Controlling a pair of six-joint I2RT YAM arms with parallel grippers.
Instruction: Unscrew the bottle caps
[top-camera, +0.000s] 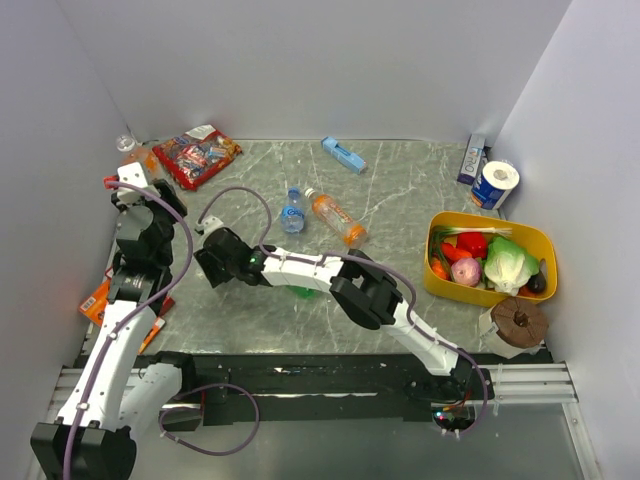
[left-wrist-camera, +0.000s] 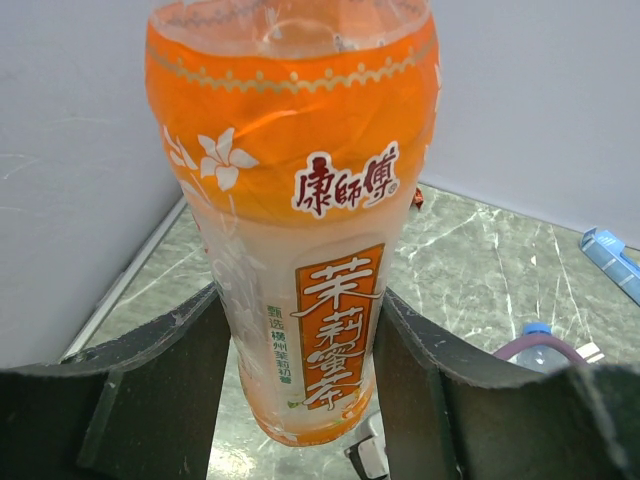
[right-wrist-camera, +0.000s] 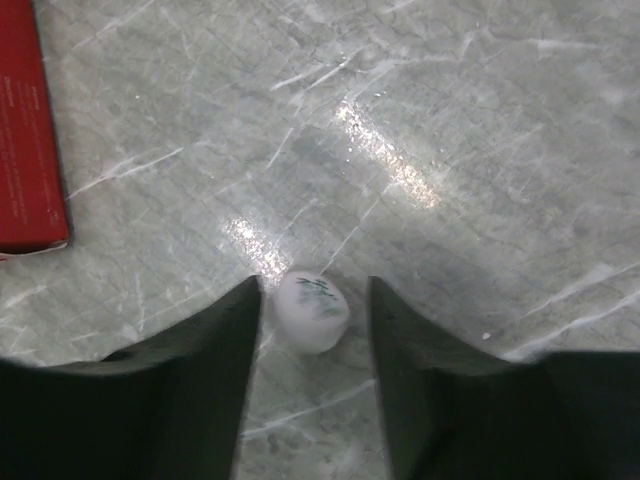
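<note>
Closest to the arm bases, your right forearm lies across the green bottle (top-camera: 303, 292), and only a sliver of it shows beneath. Just beyond, your right gripper (right-wrist-camera: 312, 292) points down at the marble table (right-wrist-camera: 480, 150) with its fingers narrowly parted. A small white cap (right-wrist-camera: 312, 315) with green print lies on the table between them, just beside one finger and with a wider gap to the other, so nothing is gripped. A red packet (right-wrist-camera: 28, 130) lies off to one side of it. Past mid-table you have the clear bottle (top-camera: 292, 212) with its blue label and blue cap. Just beside that is the lying orange bottle (top-camera: 338, 220), on its side with its cap on. Over at the far left, near the wall, your left gripper (left-wrist-camera: 300, 395) is clamped on the held orange bottle (left-wrist-camera: 290, 150), one finger on each side of its label. Its base is clear of the table. At the back lies the flat blue box (top-camera: 343, 155)
</note>
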